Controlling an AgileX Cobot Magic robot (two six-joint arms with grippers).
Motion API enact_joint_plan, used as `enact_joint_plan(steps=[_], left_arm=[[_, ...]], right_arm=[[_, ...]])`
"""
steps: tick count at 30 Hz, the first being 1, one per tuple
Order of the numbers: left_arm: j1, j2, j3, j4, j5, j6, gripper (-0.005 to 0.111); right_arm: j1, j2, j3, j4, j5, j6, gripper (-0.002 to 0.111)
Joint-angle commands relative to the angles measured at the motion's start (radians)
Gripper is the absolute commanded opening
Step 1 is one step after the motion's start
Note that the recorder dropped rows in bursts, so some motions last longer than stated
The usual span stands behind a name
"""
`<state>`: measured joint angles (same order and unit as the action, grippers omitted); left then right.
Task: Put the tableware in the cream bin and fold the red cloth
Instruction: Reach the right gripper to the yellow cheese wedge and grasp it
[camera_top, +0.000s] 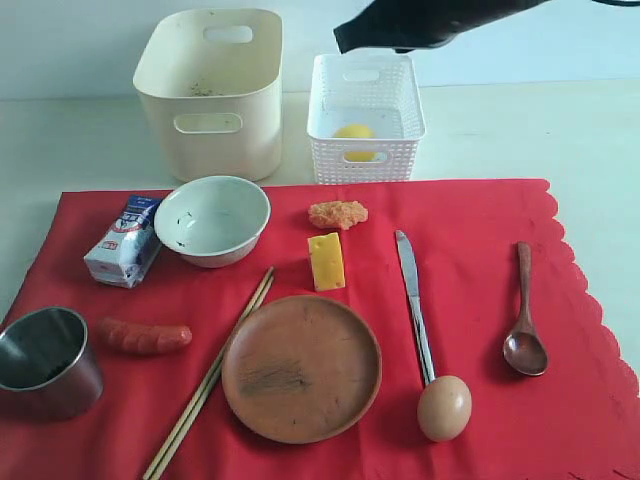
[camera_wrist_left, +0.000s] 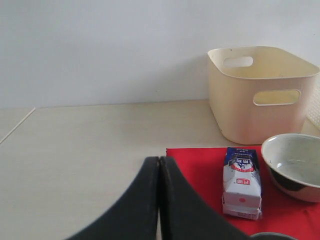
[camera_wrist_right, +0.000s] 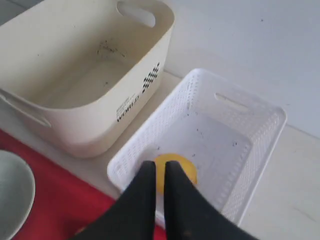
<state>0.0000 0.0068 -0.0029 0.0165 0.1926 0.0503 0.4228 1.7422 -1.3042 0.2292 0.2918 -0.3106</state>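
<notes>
The cream bin (camera_top: 210, 90) stands in the upper left of the exterior frame on the pale worktop (camera_top: 500, 130), holding nothing but a few dark specks on its floor. Just to its right, the white lattice basket (camera_top: 365, 120) holds a single round yellow item (camera_top: 354, 140).

Lower in the frame, the red cloth (camera_top: 470, 230) lies spread flat. On it rest:
- the pale bowl (camera_top: 212, 220), empty, at upper left beside a milk carton (camera_top: 125, 240)
- the steel cup (camera_top: 45, 360), empty, at lower left
- the bare wooden plate (camera_top: 300, 368), at lower centre
- the chopsticks (camera_top: 210, 375), just left of the plate
- the knife (camera_top: 413, 300) and the spoon (camera_top: 524, 315), to the right

The left pincer (camera_wrist_left: 159, 162) has its fingers pressed together on nothing, near the cloth's corner. The right pincer (camera_wrist_right: 160, 167) hangs over the basket, its fingers nearly together with a thin slit between them, gripping nothing.
</notes>
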Motion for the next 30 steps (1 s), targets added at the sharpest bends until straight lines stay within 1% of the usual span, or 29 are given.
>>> enact_joint_plan(steps=[1, 4, 7, 11, 12, 15, 20, 21, 23, 25, 26, 30], left_arm=[[0.0, -0.007, 0.003, -0.005, 0.0, -0.001, 0.001], [0.0, -0.007, 0.003, -0.005, 0.0, -0.001, 0.001], [0.0, -0.007, 0.003, -0.005, 0.0, -0.001, 0.001], [0.0, -0.007, 0.003, -0.005, 0.0, -0.001, 0.001], [0.0, -0.007, 0.003, -0.005, 0.0, -0.001, 0.001], [0.0, -0.007, 0.003, -0.005, 0.0, -0.001, 0.001], [0.0, -0.007, 0.003, -0.005, 0.0, -0.001, 0.001], [0.0, -0.007, 0.003, -0.005, 0.0, -0.001, 0.001], [0.0, -0.007, 0.003, -0.005, 0.0, -0.001, 0.001], [0.0, -0.007, 0.003, -0.005, 0.0, -0.001, 0.001], [0.0, -0.007, 0.003, -0.005, 0.0, -0.001, 0.001], [0.0, -0.007, 0.003, -0.005, 0.0, -0.001, 0.001]], right_arm=[[-0.004, -0.076, 0.127, 0.021, -0.017, 0.0, 0.0], [-0.004, -0.11, 0.222, 0.085, -0.042, -0.002, 0.0], [0.019, -0.122, 0.287, 0.091, -0.043, -0.008, 0.0], [0.1, -0.104, 0.338, 0.093, -0.043, -0.025, 0.0], [0.119, -0.096, 0.34, 0.093, -0.043, -0.025, 0.002], [0.169, -0.064, 0.34, 0.093, -0.036, 0.01, 0.014], [0.229, -0.019, 0.34, 0.093, -0.041, 0.025, 0.053], [0.235, -0.012, 0.34, 0.091, -0.042, 0.023, 0.059], [0.253, -0.005, 0.34, 0.083, -0.042, 0.023, 0.069], [0.272, 0.004, 0.34, 0.08, -0.042, 0.011, 0.075], [0.282, 0.008, 0.34, 0.08, -0.048, -0.011, 0.077], [0.291, 0.049, 0.34, 0.078, -0.1, -0.047, 0.077]])
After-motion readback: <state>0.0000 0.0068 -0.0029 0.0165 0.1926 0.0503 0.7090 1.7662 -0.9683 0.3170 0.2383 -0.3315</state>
